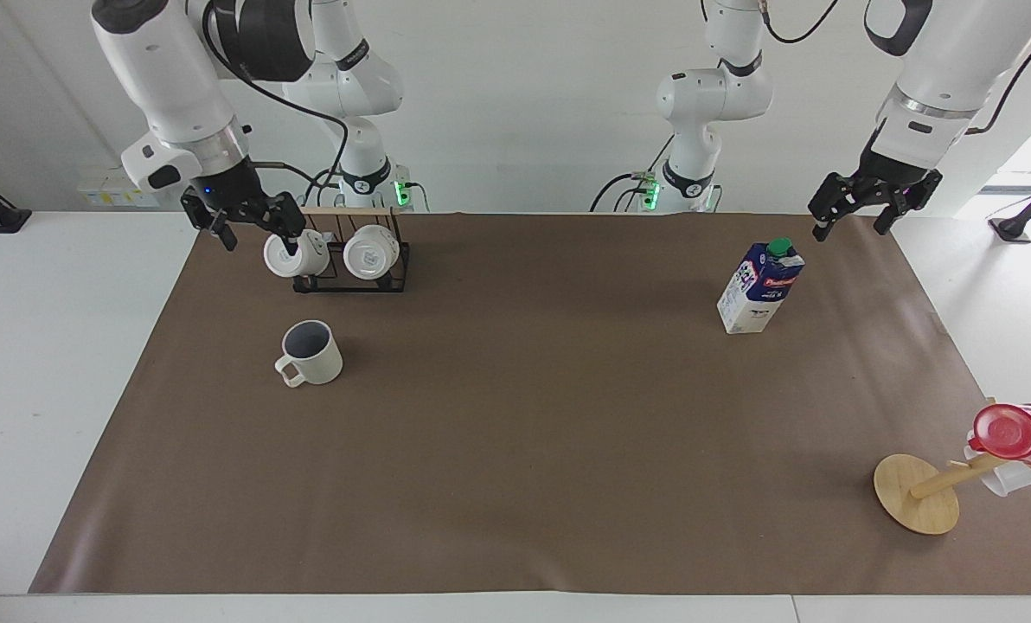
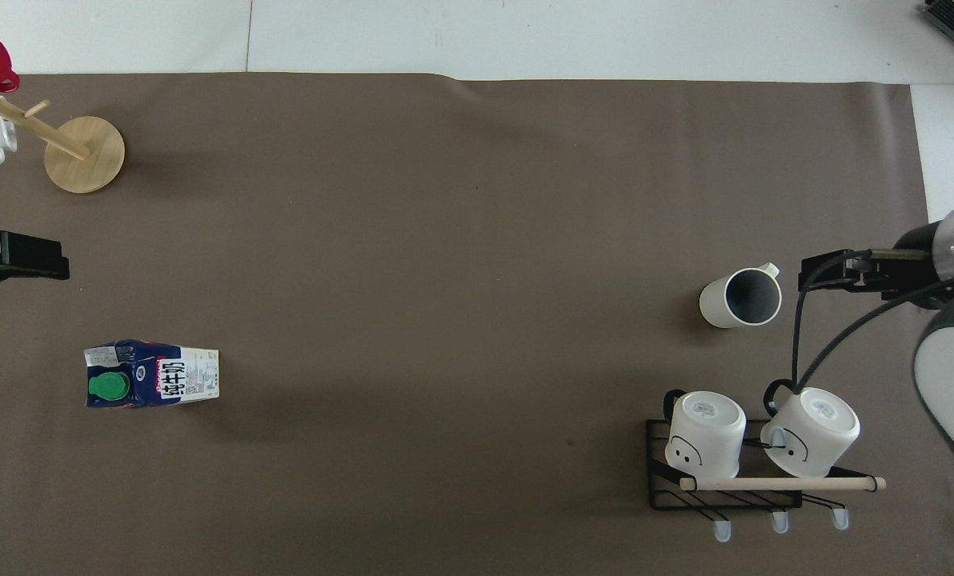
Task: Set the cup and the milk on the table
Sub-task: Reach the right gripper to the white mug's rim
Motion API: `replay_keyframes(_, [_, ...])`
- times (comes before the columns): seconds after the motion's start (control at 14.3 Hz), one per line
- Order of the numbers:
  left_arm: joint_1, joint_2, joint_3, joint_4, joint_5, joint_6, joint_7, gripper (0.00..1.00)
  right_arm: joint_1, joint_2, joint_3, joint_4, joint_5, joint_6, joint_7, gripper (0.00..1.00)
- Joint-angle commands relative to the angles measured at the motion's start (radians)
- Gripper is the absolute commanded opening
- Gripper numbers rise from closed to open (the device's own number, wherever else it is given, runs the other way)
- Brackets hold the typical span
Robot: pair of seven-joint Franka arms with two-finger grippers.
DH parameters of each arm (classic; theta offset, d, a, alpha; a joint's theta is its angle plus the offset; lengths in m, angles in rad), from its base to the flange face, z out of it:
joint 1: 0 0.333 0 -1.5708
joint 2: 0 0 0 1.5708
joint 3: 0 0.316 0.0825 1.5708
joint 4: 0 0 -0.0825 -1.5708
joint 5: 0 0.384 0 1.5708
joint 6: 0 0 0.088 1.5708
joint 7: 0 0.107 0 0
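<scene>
Cream-white ceramic, with a loop handle and a dark grey-blue inside, the cup (image 1: pixel 309 353) stands upright on the brown paper-like mat of the white table (image 1: pixel 74 363), toward the right arm's end, just farther from the robots than the black wire rack (image 1: pixel 351 260) with two white mugs. The tall blue-and-white milk carton (image 1: pixel 759 286) stands toward the left arm's end. The right gripper (image 1: pixel 252 234) hangs wide and empty over the mat's edge beside the rack. The left gripper (image 1: pixel 861 212) waits, wide and empty, above the mat's corner.

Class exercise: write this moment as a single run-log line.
cup: upright on mat, free | milk: upright on mat, free | right tool: open, raised by mug rack | left tool: open, waiting, raised
</scene>
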Motion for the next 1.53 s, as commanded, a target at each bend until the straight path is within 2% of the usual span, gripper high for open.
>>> replay_keyframes(0.0, [0.014, -0.003, -0.006, 0.015, -0.011, -0.02, 0.006, 1.0, 0.012, 0.058, 0.005, -0.055, 0.001, 0.086, 0.059, 1.0])
replay_keyframes(0.21, [0.014, -0.003, -0.006, 0.013, -0.011, -0.022, 0.006, 1.0, 0.037, 0.115, 0.005, -0.133, 0.002, 0.253, 0.097, 1.0])
replay_keyframes(0.49, [0.014, -0.003, -0.006, 0.013, -0.011, -0.02, 0.006, 1.0, 0.044, 0.161, 0.005, -0.218, 0.002, 0.39, 0.109, 1.0])
replay_keyframes(0.84, [0.014, -0.003, -0.006, 0.013, -0.011, -0.02, 0.006, 1.0, 0.041, 0.185, 0.005, -0.269, 0.004, 0.436, 0.111, 1.0])
replay_keyframes(1.26, [0.014, -0.003, -0.005, 0.013, -0.011, -0.02, 0.006, 1.0, 0.043, 0.235, 0.005, -0.267, 0.002, 0.526, 0.157, 1.0])
replay_keyframes(1.47, [0.014, -0.003, -0.006, 0.013, -0.011, -0.02, 0.006, 1.0, 0.041, 0.236, 0.003, -0.267, 0.004, 0.531, 0.159, 1.0])
